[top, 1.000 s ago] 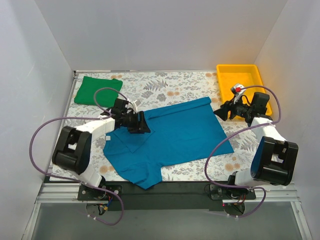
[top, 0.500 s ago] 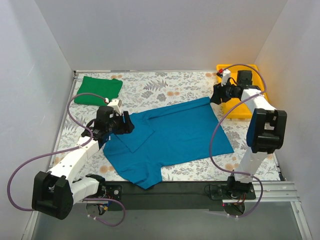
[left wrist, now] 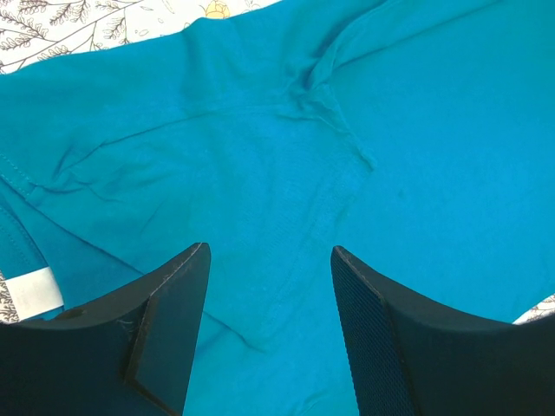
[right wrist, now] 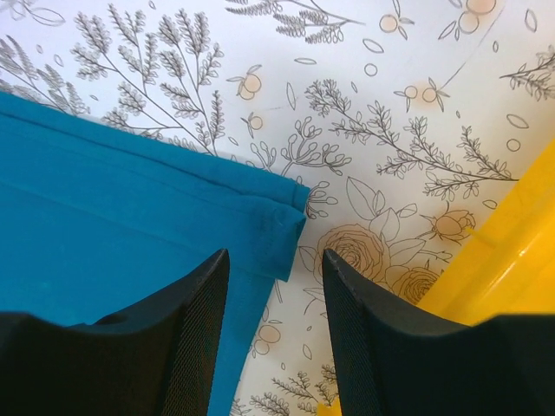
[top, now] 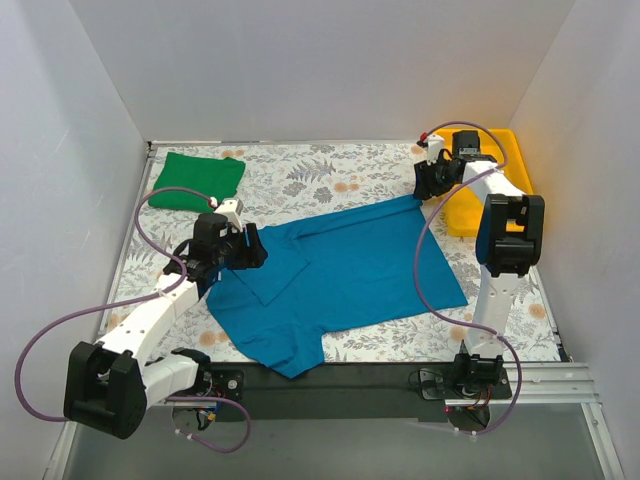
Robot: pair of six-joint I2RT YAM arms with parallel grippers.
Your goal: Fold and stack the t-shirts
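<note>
Left gripper [top: 250, 247] is hovering low over the teal-blue t-shirt [top: 350, 270], at about 9 o'clock on the garment, with its jaws standing apart and nothing caught between them. In the left wrist view its two dark fingers [left wrist: 169, 321] are framing bare, lightly wrinkled cloth, a puckered crease is running off toward 1 o'clock, and a small white patch [left wrist: 30, 295] is showing at 8 o'clock. Whether the fingertips are pressing on the fabric I cannot tell. The teal-blue t-shirt is lying spread across the middle of the floral table [top: 320, 175], one flap beside the left gripper is lying doubled over the body, and its lowest corner is reaching toward 6 o'clock, close to the arm bases. The right gripper [top: 422, 183] is stretching out to about 1 o'clock on the table, directly above the far right corner of the same shirt, and it too is standing open and empty. In the right wrist view the hemmed corner is lying flat on the floral surface just beyond the fingertips, and the yellow tray [right wrist: 512, 251] is filling the 4 o'clock side, near that corner but not touching it. The green t-shirt [top: 196, 181] is resting folded into a compact rectangle at about 10 o'clock on the table, well apart from the teal-blue one.
</note>
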